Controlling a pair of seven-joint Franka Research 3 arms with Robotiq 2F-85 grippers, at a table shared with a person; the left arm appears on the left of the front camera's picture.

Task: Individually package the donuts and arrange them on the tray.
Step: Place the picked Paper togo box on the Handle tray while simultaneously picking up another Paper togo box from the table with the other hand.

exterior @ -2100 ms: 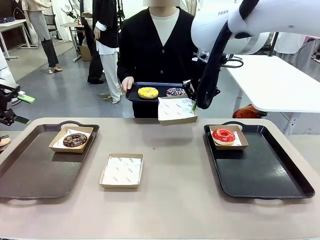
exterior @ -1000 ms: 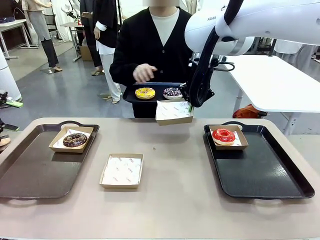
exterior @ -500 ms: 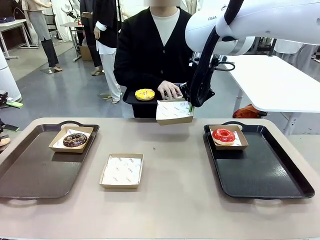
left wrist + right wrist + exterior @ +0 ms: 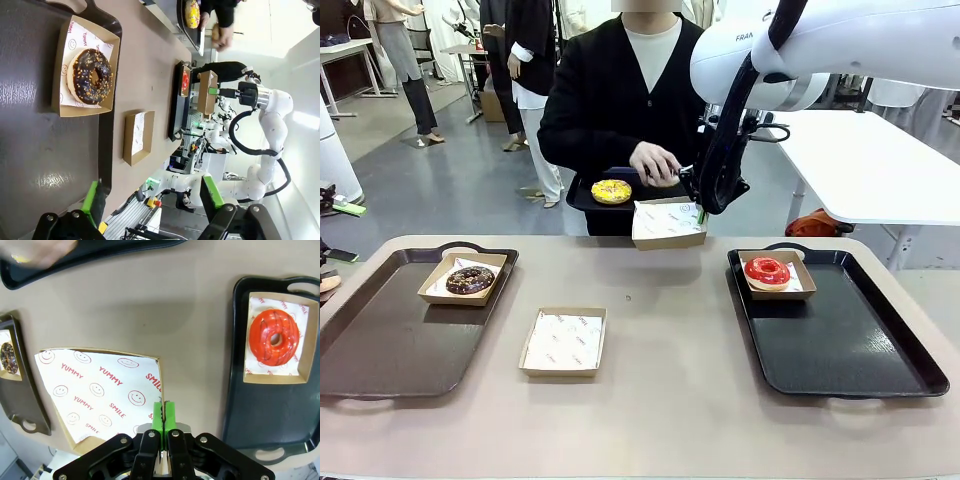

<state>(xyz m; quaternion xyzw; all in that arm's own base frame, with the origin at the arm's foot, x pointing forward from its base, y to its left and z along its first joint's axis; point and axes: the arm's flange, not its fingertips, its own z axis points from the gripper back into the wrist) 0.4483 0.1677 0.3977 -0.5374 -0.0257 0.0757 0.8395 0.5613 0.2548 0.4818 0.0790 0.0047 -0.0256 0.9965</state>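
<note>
One table [image 4: 680, 400], tan, across the lower frame of the front view.

Two large black trays on it: left tray [image 4: 380, 350] at lower left, right tray [image 4: 850, 350] at lower right.

One small tray [image 4: 582, 195], black, held by the person at upper middle, beyond the table's far edge.

Boxes, shallow cardboard, lined with printed paper:
- one on each large tray, at its far end, each filled;
- empty box [image 4: 563, 341] on bare table, left of centre;
- held box [image 4: 667, 222], also empty, aloft at upper middle, just beside the small tray.

Donuts I can count:
- chocolate donut [image 4: 470, 279], boxed, left tray;
- red donut [image 4: 767, 271], boxed, right tray;
- yellow donut [image 4: 611, 190], unboxed, on the small tray.

Person's hand [image 4: 655, 162], above the small tray's right end, curled round something I cannot make out.

My right gripper [image 4: 163, 410]: pads pinched tight on the rim of the held box.

My left gripper [image 4: 150, 200]: spread wide, carrying nothing, over the left tray.

Tally, as I judge it — about half done. Two donuts packaged and placed; the remaining donuts have yet to be boxed, and both empty boxes have yet to be filled and set on a tray.
</note>
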